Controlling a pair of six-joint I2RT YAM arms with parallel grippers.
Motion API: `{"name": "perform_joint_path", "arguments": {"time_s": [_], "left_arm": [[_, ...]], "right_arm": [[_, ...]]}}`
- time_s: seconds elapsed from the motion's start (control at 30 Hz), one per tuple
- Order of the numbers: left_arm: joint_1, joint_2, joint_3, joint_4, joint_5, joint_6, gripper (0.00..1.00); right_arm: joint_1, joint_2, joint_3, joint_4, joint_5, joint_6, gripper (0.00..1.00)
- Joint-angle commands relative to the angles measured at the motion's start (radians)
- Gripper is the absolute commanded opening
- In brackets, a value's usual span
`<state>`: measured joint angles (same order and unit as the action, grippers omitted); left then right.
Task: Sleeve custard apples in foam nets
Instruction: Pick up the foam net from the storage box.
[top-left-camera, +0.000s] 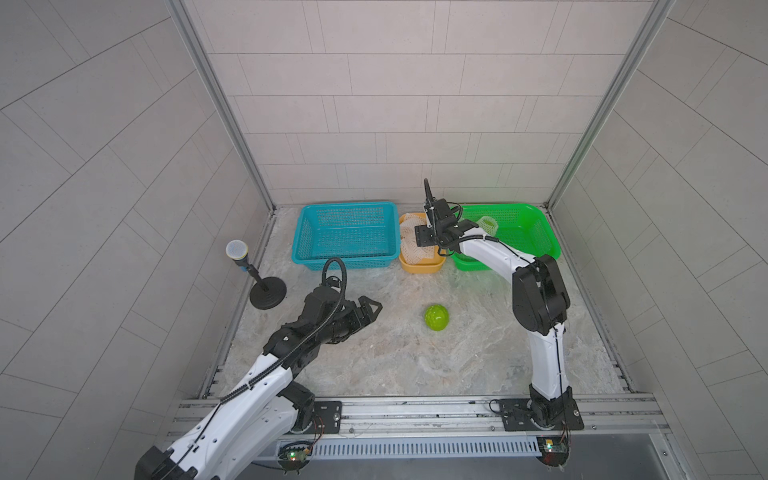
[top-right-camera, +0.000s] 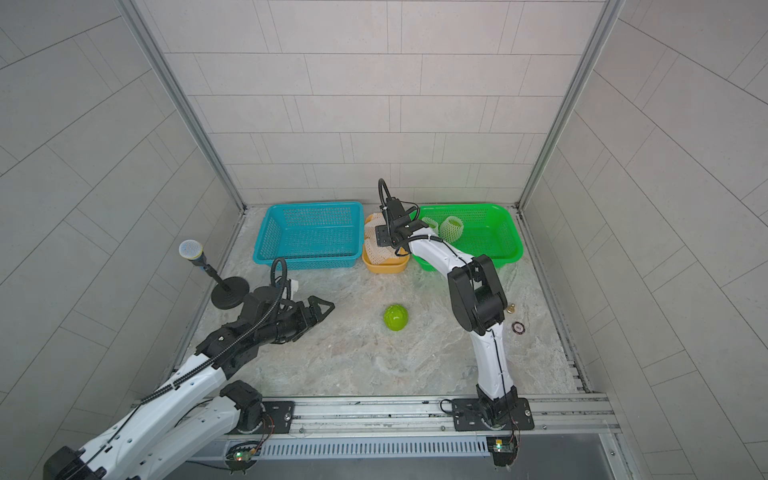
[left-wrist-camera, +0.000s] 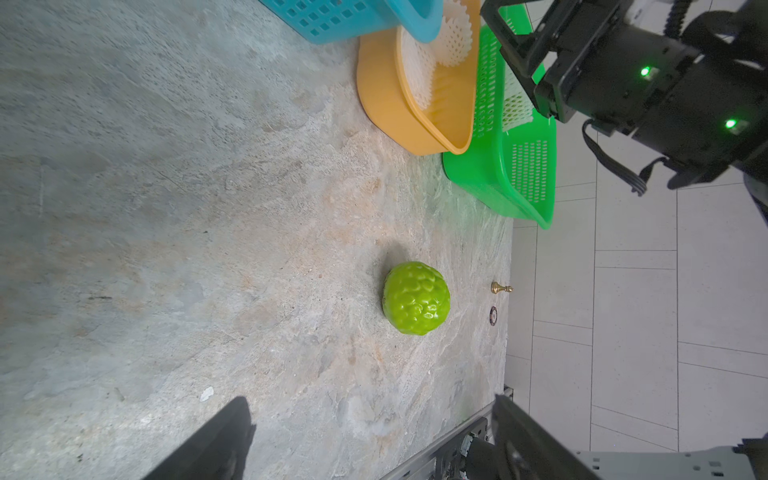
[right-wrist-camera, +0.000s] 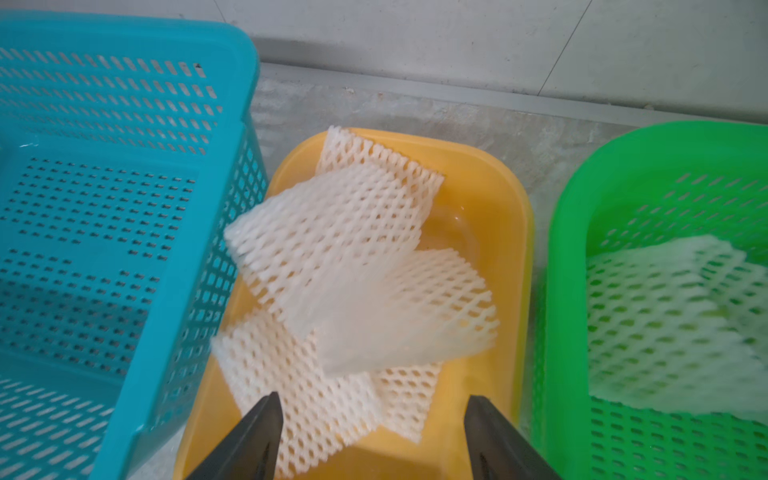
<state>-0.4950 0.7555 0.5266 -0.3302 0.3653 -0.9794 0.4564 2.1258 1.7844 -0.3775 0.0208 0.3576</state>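
One custard apple (top-left-camera: 436, 318) bare on the surface (top-left-camera: 415, 365), left claw (top-left-camera: 369, 312) wide and empty nearby, right claw (right-wrist-camera: 372, 399) parted above foam nets (right-wrist-camera: 332, 249) in the yellow tub (right-wrist-camera: 498, 199)

Both top views overlook the whole table (top-left-camera: 374, 357); wrist cameras look close

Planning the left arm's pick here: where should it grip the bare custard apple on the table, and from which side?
Probably take the custard apple across its widest middle, straight down from above, left gripper wide open. It is roundish and bumpy, so off-centre grips would likely slip; it sits alone on the table, every side free.
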Motion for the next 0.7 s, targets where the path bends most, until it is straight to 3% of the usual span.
{"name": "perform_joint_path", "arguments": {"time_s": [0.0, 0.13, 0.4, 0.67], "left_arm": [[0.006, -0.007, -0.011, -0.010, -0.008, -0.004, 0.94], [0.005, 0.000, -0.011, -0.006, -0.006, -0.003, 0.94], [0.006, 0.015, -0.013, 0.007, -0.004, -0.001, 0.94], [0.005, 0.015, -0.023, 0.028, 0.001, -0.005, 0.93]], "right_arm": [[-0.009, 0.053, 0.092, -0.064, -0.002, 0.008, 0.75], [-0.009, 0.115, 0.166, -0.109, 0.008, -0.014, 0.80], [-0.009, 0.163, 0.181, -0.128, -0.006, -0.005, 0.71], [-0.009, 0.144, 0.137, -0.120, -0.016, -0.016, 0.47]]}}
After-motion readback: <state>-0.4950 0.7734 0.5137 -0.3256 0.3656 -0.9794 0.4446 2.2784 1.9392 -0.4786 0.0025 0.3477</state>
